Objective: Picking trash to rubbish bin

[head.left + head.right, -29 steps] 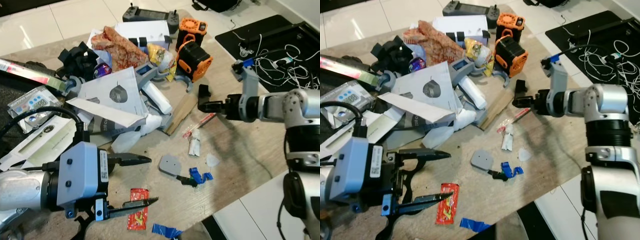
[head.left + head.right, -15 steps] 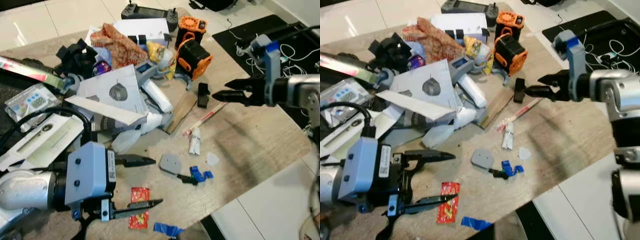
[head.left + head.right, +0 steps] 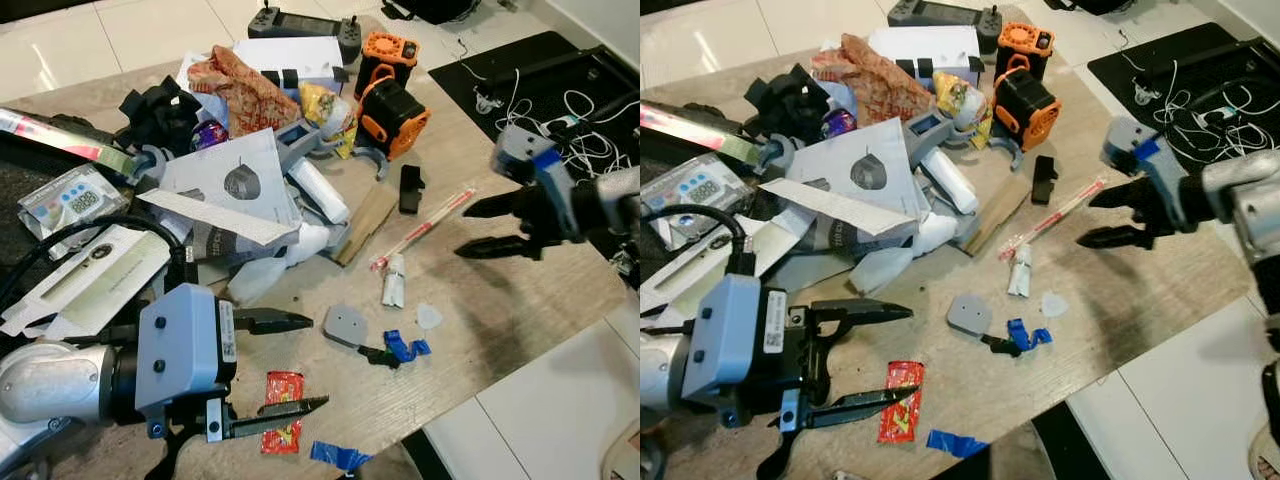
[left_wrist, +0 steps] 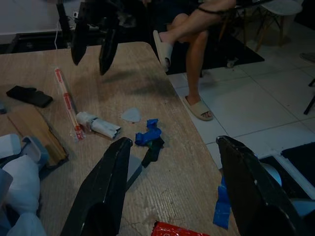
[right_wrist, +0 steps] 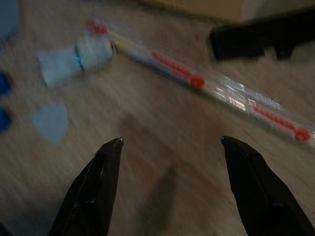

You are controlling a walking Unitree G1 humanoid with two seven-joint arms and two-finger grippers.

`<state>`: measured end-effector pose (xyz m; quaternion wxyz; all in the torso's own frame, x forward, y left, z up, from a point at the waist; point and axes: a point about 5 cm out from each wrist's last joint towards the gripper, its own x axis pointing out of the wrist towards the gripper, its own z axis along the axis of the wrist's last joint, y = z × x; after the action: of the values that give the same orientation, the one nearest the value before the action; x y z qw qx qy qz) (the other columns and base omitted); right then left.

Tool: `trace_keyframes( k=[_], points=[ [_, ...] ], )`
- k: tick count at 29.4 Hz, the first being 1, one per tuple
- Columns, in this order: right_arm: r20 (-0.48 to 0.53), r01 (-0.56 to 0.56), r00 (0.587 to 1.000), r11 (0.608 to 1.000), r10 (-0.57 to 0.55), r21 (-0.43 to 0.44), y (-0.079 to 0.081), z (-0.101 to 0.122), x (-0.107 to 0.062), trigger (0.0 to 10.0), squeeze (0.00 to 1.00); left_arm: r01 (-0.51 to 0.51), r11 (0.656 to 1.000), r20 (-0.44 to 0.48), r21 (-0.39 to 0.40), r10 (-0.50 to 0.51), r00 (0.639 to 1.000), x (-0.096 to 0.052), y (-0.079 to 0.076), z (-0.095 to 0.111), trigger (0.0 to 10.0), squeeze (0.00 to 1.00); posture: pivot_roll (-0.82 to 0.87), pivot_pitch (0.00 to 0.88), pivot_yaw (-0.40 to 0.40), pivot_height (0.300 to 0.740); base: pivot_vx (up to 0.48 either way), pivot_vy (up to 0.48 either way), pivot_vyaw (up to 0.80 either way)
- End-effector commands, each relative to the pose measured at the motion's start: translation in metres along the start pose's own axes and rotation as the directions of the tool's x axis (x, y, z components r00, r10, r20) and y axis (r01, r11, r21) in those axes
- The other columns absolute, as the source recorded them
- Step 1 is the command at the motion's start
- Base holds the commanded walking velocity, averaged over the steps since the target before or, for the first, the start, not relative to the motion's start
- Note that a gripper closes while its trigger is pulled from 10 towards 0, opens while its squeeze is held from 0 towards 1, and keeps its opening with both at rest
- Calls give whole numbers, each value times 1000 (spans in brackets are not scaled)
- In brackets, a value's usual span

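A red snack wrapper [image 3: 281,398] lies near the table's front edge, just beside the lower finger of my open left gripper [image 3: 305,362], which holds nothing. Farther right are a blue tape scrap [image 3: 403,348], a crumpled white roll [image 3: 393,282] and a long clear chopstick sleeve with red print [image 3: 422,228]. My right gripper [image 3: 466,228] hovers open just right of that sleeve, touching nothing. The right wrist view is blurred and has the sleeve [image 5: 206,83] and the white roll [image 5: 74,56] ahead of its fingers. In the left wrist view the blue tape [image 4: 147,135] lies ahead.
A heap of papers [image 3: 235,190], orange-black devices [image 3: 390,105], a black remote [image 3: 305,28] and boxes covers the table's far and left parts. Another blue strip [image 3: 338,455] lies at the front edge. Cables [image 3: 560,110] cover a black mat on the floor to the right. A seated person's legs [image 4: 192,29] are beyond the table.
My right gripper has drawn back to the right and gone from shut to open. The left gripper stays open by the red wrapper. The camera has shifted slightly.
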<state>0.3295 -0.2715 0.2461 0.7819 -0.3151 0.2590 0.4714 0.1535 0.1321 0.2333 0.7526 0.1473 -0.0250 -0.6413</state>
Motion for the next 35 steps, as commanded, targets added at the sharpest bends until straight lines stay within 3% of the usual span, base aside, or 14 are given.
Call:
trace_keyframes(
  k=[1,5,7,11,12,14,15,16,18,22,25,33,34,35],
  points=[
    [-46,16,999,999,-18,-43,-3,-5,-1,10000,0,28,1000,2,-6,-28,1000,2,-5,1,10000,0,-110,229,-26,740,0,0,0],
    [-123,138,980,977,-159,-164,-13,-13,-1,10000,0,24,1000,2,-7,-24,1000,2,-5,1,10000,0,-109,232,-25,740,0,0,0],
    [-172,223,947,941,-271,-255,-20,-19,0,10000,0,19,1000,2,-8,-19,1000,2,-5,1,10000,0,-107,234,-24,740,0,0,0],
    [-180,282,924,918,-339,-280,-24,-20,-1,10000,0,16,1000,2,-9,-16,1000,2,-5,2,10000,0,-105,236,-26,740,0,0,0],
    [-172,414,865,864,-471,-287,-35,-20,-5,10000,0,13,1000,4,-10,-13,1000,2,-5,2,10000,0,-103,239,-21,740,0,0,0],
    [-172,414,865,864,-471,-287,-35,-20,-5,10000,0,13,1000,4,-10,-13,1000,2,-5,2,10000,0,-103,239,-21,740,0,0,0],
    [-148,515,811,810,-566,-278,-44,-18,-11,8157,0,12,1000,6,-12,-12,1000,2,-6,2,10000,0,-103,239,-21,740,0,0,0],
    [-136,551,789,789,-598,-271,-46,-17,-14,0,0,12,1000,7,-13,-12,1000,2,-5,2,10000,0,-103,239,-21,740,0,0,0],
    [-130,571,777,777,-616,-266,-48,-16,-15,0,0,12,1000,7,-14,-12,1000,2,-5,2,10000,0,-105,240,-19,740,0,0,0],
    [-94,684,683,680,-724,-264,-57,-16,-21,0,0,12,1000,10,-13,-11,1000,3,-5,2,10000,0,-106,243,-19,740,0,0,0],
    [-66,710,662,653,-747,-264,-57,-16,-15,0,0,11,1000,10,-14,-10,1000,2,-5,2,10000,0,-105,246,-18,740,0,0,0],
    [34,716,678,650,-734,-253,-52,-7,16,0,0,-6,1000,6,-9,6,1000,0,-3,3,10000,0,-92,253,-11,740,0,0,0],
    [86,708,698,667,-711,-232,-49,0,30,10000,0,-13,1000,-2,-5,13,1000,-2,-2,4,10000,0,-83,256,-9,740,0,0,0],
    [86,708,698,667,-711,-232,-49,0,30,10000,0,-13,1000,-2,-5,13,1000,-2,-2,4,10000,0,-83,256,-9,740,0,0,0]
  ],
)
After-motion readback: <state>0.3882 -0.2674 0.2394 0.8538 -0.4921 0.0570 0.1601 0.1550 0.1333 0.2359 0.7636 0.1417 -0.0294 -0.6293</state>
